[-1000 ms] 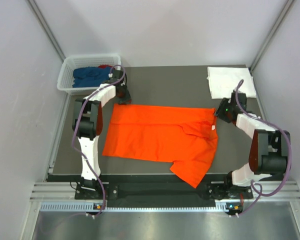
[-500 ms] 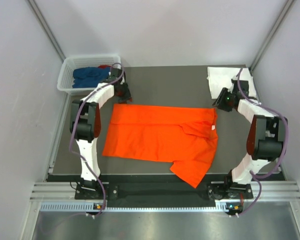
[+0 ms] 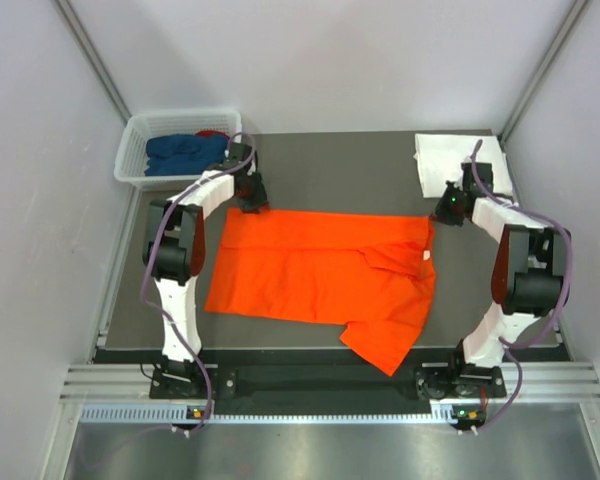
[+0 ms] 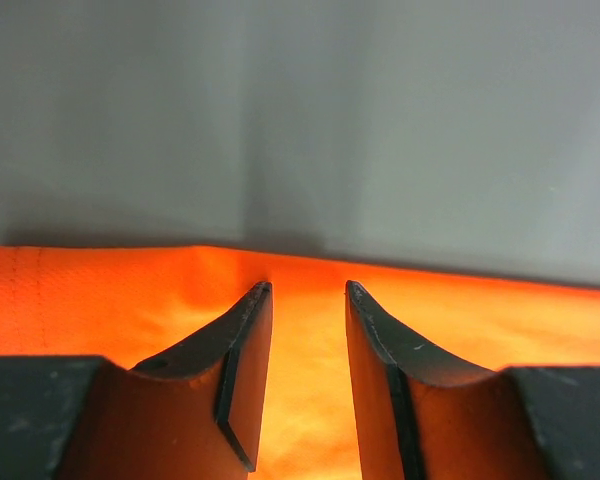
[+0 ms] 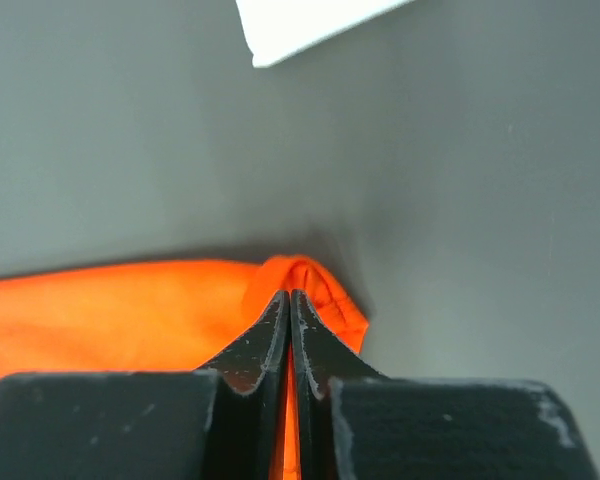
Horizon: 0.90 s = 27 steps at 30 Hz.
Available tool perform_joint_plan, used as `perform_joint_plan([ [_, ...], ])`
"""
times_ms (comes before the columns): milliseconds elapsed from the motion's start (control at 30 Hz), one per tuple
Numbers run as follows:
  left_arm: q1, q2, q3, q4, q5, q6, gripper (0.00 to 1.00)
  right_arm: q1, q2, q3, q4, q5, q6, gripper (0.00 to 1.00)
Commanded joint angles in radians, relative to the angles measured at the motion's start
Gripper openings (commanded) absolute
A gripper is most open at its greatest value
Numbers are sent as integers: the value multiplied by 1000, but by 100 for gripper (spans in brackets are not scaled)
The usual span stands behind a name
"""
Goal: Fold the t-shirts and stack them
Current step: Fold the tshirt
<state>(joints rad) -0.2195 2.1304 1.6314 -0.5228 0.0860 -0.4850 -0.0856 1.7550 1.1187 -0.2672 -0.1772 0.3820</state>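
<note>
Top external view: a white slatted basket (image 3: 131,160) sits off the table's far left corner. It holds a crumpled blue garment (image 3: 185,152), with a small patch of red cloth (image 3: 212,132) showing behind it. At the far right corner of the dark table (image 3: 330,165) lies a folded white garment (image 3: 450,160), flat and squared. A corner of it also shows at the top of my right wrist view (image 5: 310,20).

The orange t-shirt (image 3: 320,265) lies spread across the middle of the table with its long side running left to right. Its left part is flat and smooth. On the right a layer is folded over, leaving a diagonal crease, and one flap juts out toward the near edge. A small white tag (image 3: 427,257) shows near its right edge.

My left gripper (image 3: 252,205) is at the shirt's far left corner. In the left wrist view its fingers (image 4: 248,340) are spread apart over the orange cloth (image 4: 100,290). Their tips (image 4: 308,290) are just short of the hem, and bare table (image 4: 380,120) lies beyond. I cannot tell whether the fingers touch the fabric.

My right gripper (image 3: 442,212) is at the shirt's far right corner. In the right wrist view the fingers (image 5: 290,295) are pressed together. Only a thin sliver of orange shows between them, and the cloth (image 5: 130,310) bunches into a small raised fold right at the tips, but I am not pinching that corner. Grey table (image 5: 460,200) lies beside and beyond it.
</note>
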Motion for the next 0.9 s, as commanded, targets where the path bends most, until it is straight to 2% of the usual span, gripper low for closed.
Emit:
perform_joint_plan([
  [0,2,36,4,7,-72,-10,40,7,-28,-39,74,42,12,0],
  [100,3,52,7,-14,-120,-10,40,0,-51,-81,97,54,17,0],
  [300,3,54,-4,-10,-112,-12,40,-11,-88,-125,132,30,29,0],
  [333,3,48,-7,-5,-111,-12,40,-11,-91,-119,112,36,37,1],
  [367,3,45,-7,-6,-111,-13,40,-13,-101,-112,100,44,55,9],
  [400,3,43,-7,-6,-109,-13,40,-13,-106,-99,89,53,66,12],
  [500,3,37,-8,-5,-109,-15,40,-13,-124,-82,56,77,106,17],
  [867,3,31,-16,-3,-109,-21,40,9,-100,-48,92,58,173,27],
])
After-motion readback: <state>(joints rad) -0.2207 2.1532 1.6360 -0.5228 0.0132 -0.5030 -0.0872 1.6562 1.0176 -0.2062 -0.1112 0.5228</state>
